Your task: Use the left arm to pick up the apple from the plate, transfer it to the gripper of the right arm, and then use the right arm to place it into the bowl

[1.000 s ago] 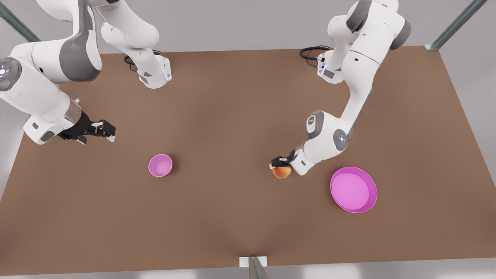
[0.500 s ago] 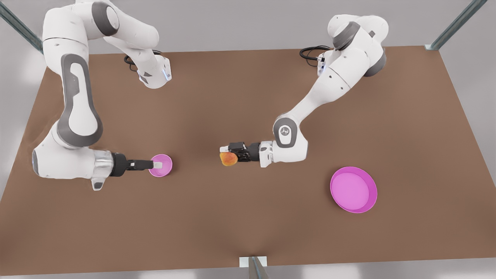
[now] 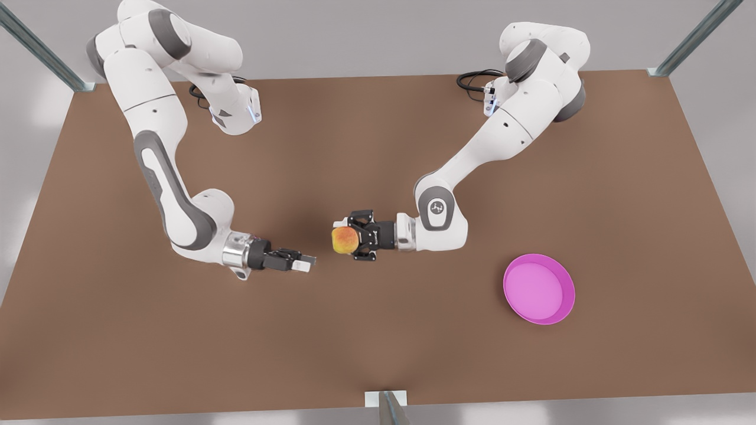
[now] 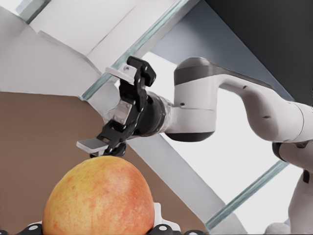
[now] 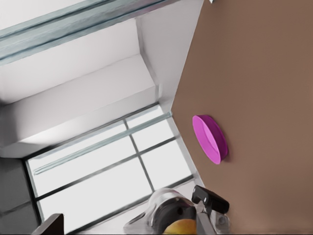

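now right gripper (image 3: 308,263) nearer apple (image 3: 345,239), fingers apart; left gripper (image 3: 348,237) clamps apple.

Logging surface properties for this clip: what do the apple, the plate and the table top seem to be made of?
Apple, held by the left gripper: real-looking fruit skin, mottled red-yellow, matte. Plate: probably plastic, uniform magenta, smooth, faint sheen. Table: flat brown matte surface, no grain; material unclear. The open right gripper waits nearby.

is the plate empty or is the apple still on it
Empty: the plate is bare; the apple sits in the left hand, above the table.
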### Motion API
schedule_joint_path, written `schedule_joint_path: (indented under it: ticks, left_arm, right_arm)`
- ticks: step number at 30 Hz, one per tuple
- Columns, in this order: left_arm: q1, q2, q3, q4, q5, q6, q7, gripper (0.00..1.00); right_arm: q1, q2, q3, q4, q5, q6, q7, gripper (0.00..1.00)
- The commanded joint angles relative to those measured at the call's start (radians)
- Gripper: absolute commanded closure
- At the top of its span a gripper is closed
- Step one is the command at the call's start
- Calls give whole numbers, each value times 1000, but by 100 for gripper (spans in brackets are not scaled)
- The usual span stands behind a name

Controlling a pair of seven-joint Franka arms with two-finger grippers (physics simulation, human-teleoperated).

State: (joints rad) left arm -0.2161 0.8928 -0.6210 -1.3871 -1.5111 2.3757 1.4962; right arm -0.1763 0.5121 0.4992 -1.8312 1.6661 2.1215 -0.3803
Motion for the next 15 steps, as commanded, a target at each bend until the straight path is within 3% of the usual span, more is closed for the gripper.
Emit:
schedule_joint_path:
  ticks: [1, 15]
  left_arm:
    - [0, -2, 0, 3, -4, -19, 622, 42]
    - [-9, 2, 3, 2, -5, -16, 618, 42]
  right_arm:
    - [-63, -4, 87, -31, 17, 32, -457, 0]
    - [-71, -1, 150, -114, 9, -11, -548, 0]
